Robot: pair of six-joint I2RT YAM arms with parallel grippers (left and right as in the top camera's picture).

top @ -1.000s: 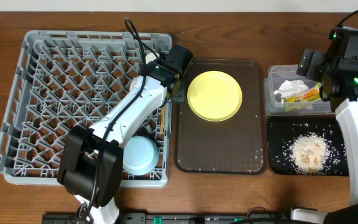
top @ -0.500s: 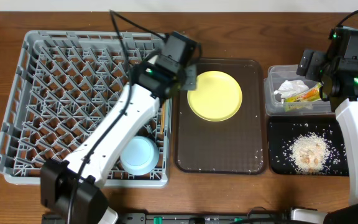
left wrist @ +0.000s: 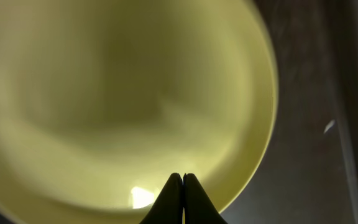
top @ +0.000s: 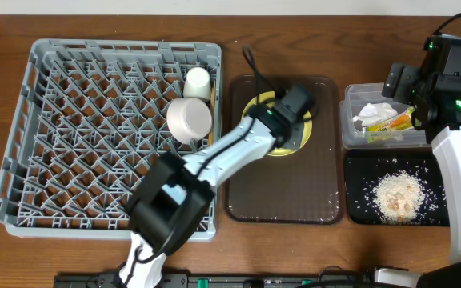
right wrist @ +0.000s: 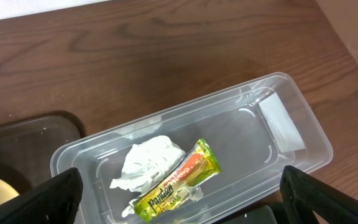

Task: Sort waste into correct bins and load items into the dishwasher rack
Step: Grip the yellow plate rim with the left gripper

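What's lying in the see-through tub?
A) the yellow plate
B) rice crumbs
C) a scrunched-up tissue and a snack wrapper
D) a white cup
C: the right wrist view looks into the clear tub, where a crumpled white tissue lies beside a green-and-orange wrapper.

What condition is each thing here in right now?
yellow plate, bare, flat on the brown tray.
left gripper, shut, holding nothing, over the yellow plate.
right gripper, open, holding nothing, above the clear tub.
clear tub, holding tissue and wrapper.
black tray, holding crumbs.
rack, holding two cups.
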